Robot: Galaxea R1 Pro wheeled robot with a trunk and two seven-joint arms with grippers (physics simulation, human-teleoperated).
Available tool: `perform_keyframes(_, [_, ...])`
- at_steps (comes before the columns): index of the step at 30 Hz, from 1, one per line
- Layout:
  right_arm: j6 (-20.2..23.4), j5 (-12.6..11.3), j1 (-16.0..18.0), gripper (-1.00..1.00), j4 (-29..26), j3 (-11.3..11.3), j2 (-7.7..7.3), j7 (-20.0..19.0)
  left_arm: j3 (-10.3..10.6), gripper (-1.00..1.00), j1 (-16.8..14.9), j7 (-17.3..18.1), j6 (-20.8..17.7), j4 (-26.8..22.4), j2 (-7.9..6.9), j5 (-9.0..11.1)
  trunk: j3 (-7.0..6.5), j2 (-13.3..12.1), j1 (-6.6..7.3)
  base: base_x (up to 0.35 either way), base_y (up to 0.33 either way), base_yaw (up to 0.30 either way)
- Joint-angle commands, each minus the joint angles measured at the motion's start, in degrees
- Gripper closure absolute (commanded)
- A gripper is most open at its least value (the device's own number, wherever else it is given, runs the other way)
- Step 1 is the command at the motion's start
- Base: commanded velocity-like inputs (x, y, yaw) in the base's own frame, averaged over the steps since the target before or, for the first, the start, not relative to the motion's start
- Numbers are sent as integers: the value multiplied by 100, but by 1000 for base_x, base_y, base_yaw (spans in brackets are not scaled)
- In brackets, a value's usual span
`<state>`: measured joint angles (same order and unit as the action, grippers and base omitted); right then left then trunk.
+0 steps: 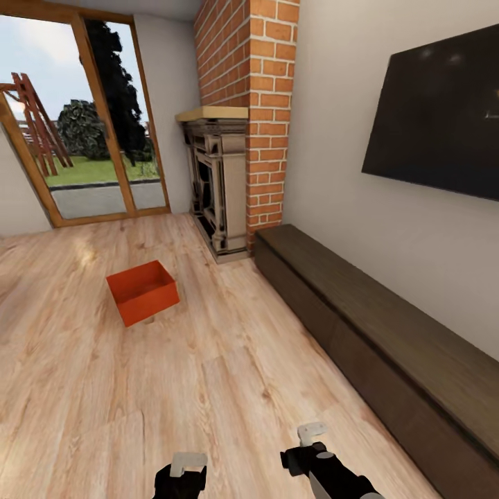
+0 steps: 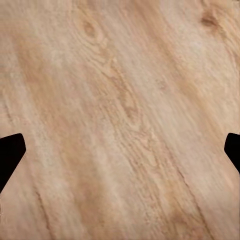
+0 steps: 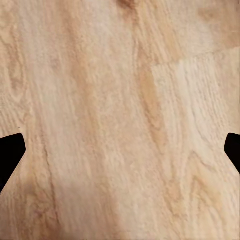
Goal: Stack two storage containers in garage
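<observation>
Left tool and right tool: each spread wide, fingertips at opposite edges of its wrist view, nothing between them, pointed down at the light wood plank floor. In the head view both tools, left and right, hang low above the planks. One red-orange storage container, open-topped, sits on the plank floor well ahead of the tools, toward the left. Beyond it: glazed patio door, brick fireplace. Along the right wall: long dark low cabinet, wall-mounted television.
</observation>
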<state>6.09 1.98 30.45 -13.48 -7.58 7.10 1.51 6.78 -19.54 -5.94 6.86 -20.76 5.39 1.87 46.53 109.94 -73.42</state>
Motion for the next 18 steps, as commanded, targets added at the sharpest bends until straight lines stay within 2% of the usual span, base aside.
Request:
perform_keyframes(1, [42,21,-1,-100,-15,-33,-2,16,47,-100,-6,-48,30,45,-3,22,5,2,-3,326,-122,286])
perform_keyframes(4, [42,22,0,-100,-15,-33,-2,16,39,-100,-6,-48,191,395,-3,38,5,2,-3,327,-120,286])
perform_keyframes(8, [42,22,0,-100,-15,-33,-2,16,35,-100,-6,-48,308,624,-3,54,5,2,-3,330,-119,286])
perform_keyframes(18, [42,22,2,-100,-15,-33,-3,24,34,-100,-6,-48,350,703,-3,66,5,2,-3,332,-116,286])
